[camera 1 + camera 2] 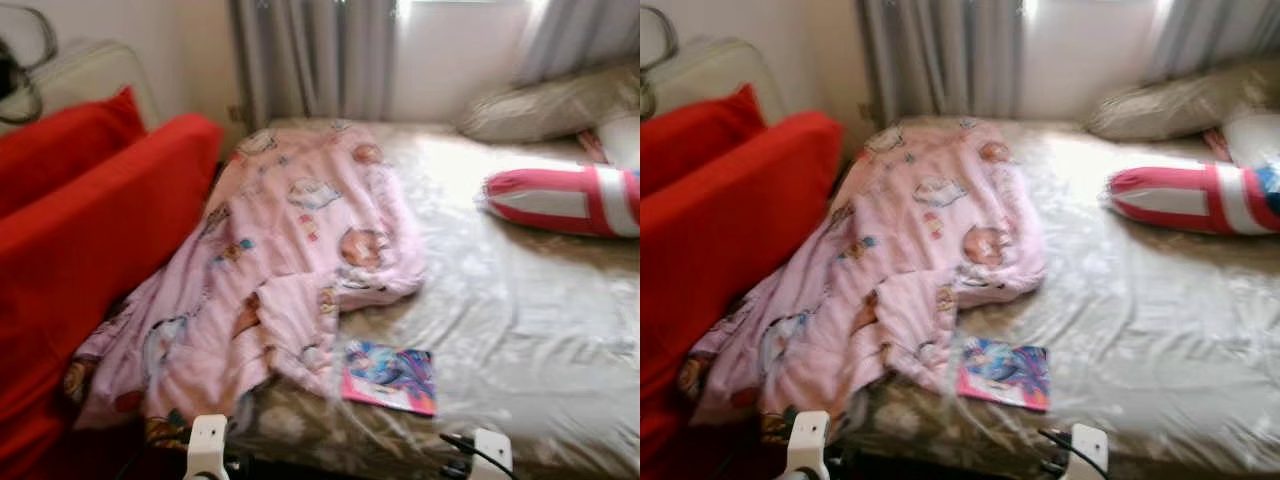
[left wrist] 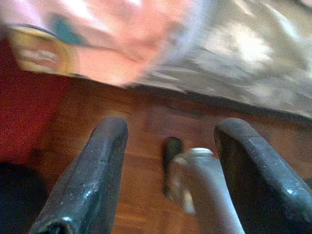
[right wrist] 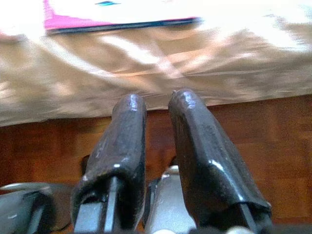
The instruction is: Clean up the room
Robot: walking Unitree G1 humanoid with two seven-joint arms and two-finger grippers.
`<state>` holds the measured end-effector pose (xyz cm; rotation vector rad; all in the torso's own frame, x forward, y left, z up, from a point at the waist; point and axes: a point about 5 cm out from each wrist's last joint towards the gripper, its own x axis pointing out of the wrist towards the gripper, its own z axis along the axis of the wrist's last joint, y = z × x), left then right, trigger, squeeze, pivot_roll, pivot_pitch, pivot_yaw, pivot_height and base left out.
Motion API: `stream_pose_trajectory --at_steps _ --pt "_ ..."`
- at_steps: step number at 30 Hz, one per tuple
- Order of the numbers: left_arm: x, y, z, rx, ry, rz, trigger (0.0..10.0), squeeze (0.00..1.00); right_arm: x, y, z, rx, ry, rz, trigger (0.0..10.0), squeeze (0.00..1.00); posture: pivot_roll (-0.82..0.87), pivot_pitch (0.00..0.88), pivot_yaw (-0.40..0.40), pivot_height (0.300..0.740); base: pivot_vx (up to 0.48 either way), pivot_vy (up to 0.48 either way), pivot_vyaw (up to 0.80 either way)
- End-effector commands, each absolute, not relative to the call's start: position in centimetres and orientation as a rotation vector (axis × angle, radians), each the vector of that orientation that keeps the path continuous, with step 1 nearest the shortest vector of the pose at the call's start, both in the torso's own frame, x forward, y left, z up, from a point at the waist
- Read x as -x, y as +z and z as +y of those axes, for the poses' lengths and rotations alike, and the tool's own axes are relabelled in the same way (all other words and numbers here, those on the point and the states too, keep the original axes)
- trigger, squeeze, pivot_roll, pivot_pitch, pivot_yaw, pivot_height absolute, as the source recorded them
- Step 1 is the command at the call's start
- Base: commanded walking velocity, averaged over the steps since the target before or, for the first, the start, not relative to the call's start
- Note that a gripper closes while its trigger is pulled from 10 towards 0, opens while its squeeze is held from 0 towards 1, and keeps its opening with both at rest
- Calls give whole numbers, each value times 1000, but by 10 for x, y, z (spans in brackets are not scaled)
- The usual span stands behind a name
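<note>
Book point(image 1: 390, 377) on bed point(image 1: 520, 300) edge, beyond right fingers point(image 3: 204, 146), untouched

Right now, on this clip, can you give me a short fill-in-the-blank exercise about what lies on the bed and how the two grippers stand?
1. The pink blanket spills off the bed toward the ____ sofa.
2. The book lies near the bed's front edge, just beside the ____.
3. The left gripper hangs over the wooden floor with its fingers ____.
4. The right gripper has its fingers nearly ____.

Missing words: red; blanket; open; shut
</note>
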<state>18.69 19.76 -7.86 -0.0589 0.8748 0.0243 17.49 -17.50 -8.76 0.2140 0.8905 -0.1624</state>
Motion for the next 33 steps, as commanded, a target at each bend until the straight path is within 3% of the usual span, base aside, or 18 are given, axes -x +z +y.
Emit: stream_pose_trajectory --at_steps 1,12,24,33 --pt "-191 -77 193 68 20 865 10000 0 -172 -88 -185 -193 -181 899 10000 0 82 0 14 740 0 0 0" --pt "-190 -78 192 60 2 866 10000 0 -170 -89 -185 -188 -175 903 10000 0 83 0 12 740 0 0 0" --pt "-192 -77 192 49 -8 863 10000 0 -171 -88 -185 -186 -175 902 10000 0 87 0 7 740 0 -444 0" --pt "-192 -77 192 65 11 857 10000 0 -171 -88 -186 -187 -177 900 10000 0 86 1 6 740 0 -30 0"
